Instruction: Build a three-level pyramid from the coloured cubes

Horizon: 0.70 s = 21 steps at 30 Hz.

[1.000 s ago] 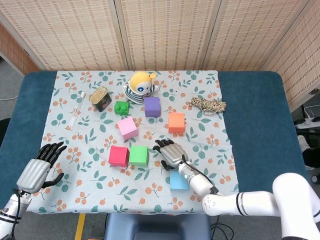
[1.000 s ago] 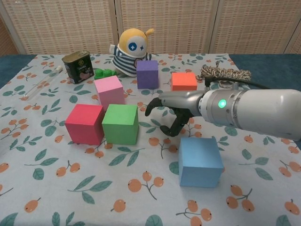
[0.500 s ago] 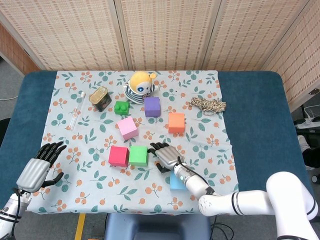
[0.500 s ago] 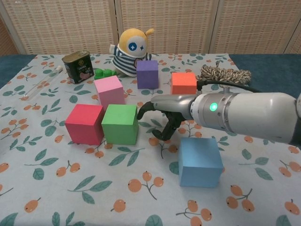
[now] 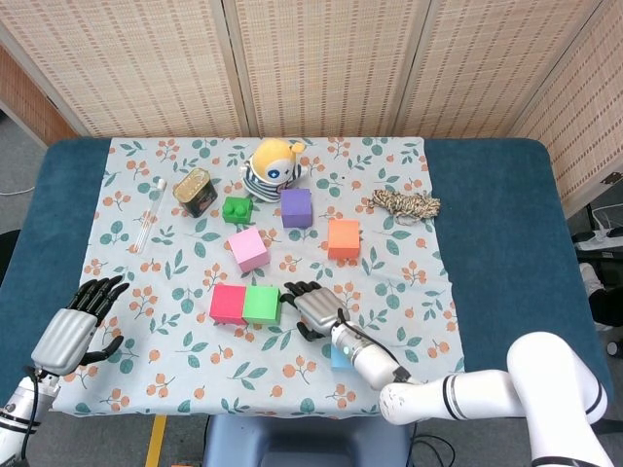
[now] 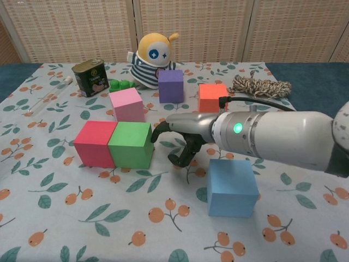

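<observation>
Six coloured cubes sit on the flowery cloth (image 5: 409, 292) that covers the blue table (image 5: 496, 224). The red cube (image 6: 95, 143) and the green cube (image 6: 131, 144) stand side by side and touch each other, near the front of the cloth. The right hand (image 6: 182, 136) is just to the right of the green cube, with its fingertips (image 6: 156, 132) against the cube's side. Its fingers are curled but apart, and it holds nothing. The blue cube (image 6: 232, 186) sits alone, closer to the robot, just below the right arm. The pink cube (image 6: 126, 105) is behind the red and green pair. The purple cube (image 6: 170, 85) and the orange cube (image 6: 212, 96) are farther back, apart from each other. No cube is on top of another one. The left hand (image 5: 73, 331) is far off at the left edge of the table, with its fingers spread and nothing in it. At the back stand a yellow stuffed toy (image 6: 154, 60) in a striped shirt, a small tin can (image 6: 89, 77), a green toy brick (image 6: 120, 84), a bundle of rope (image 6: 260, 86) and a thin clear tube (image 5: 150, 214).
</observation>
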Motion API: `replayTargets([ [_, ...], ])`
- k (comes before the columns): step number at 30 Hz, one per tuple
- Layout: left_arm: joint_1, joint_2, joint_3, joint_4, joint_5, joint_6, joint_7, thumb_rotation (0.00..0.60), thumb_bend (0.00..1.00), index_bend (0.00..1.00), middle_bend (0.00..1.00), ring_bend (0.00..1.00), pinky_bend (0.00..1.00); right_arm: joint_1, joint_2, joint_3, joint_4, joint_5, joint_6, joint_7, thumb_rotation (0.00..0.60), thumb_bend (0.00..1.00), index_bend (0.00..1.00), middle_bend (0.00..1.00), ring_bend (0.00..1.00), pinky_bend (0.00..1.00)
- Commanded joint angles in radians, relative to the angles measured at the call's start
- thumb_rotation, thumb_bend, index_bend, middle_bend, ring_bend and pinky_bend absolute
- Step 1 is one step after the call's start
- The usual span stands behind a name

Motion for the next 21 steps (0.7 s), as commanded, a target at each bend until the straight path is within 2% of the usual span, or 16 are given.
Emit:
replayTargets([
  [1, 0.000, 0.000, 0.001, 0.000, 0.001, 0.001, -0.001, 0.600, 0.35, 0.00, 0.00, 0.00, 0.07, 0.000, 0.002, -0.001, -0.002, 0.000, 0.001, 0.006, 0.600, 0.51, 0.18, 0.00, 0.00, 0.10],
  [7, 0.001, 0.001, 0.004, -0.001, 0.007, 0.003, 0.001, 0.600, 0.35, 0.00, 0.00, 0.00, 0.07, 0.005, 0.032, -0.019, -0.030, 0.007, 0.009, -0.006, 0.600, 0.51, 0.18, 0.00, 0.00, 0.10],
  [13, 0.000, 0.001, 0.006, 0.000, 0.008, 0.001, 0.000, 0.600, 0.35, 0.00, 0.00, 0.00, 0.07, -0.035, 0.156, -0.052, -0.169, -0.063, 0.072, -0.005, 0.600, 0.50, 0.13, 0.00, 0.00, 0.10],
  [17, -0.001, -0.001, 0.009, -0.004, 0.013, -0.001, 0.005, 0.600, 0.35, 0.00, 0.00, 0.00, 0.07, -0.087, 0.277, -0.057, -0.310, -0.154, 0.108, 0.044, 0.600, 0.38, 0.11, 0.00, 0.00, 0.10],
  [21, -0.001, -0.002, 0.011, -0.006, 0.016, -0.002, 0.009, 0.600, 0.35, 0.00, 0.00, 0.00, 0.07, -0.125, 0.395, -0.084, -0.442, -0.223, 0.126, 0.056, 0.600, 0.29, 0.08, 0.00, 0.00, 0.10],
])
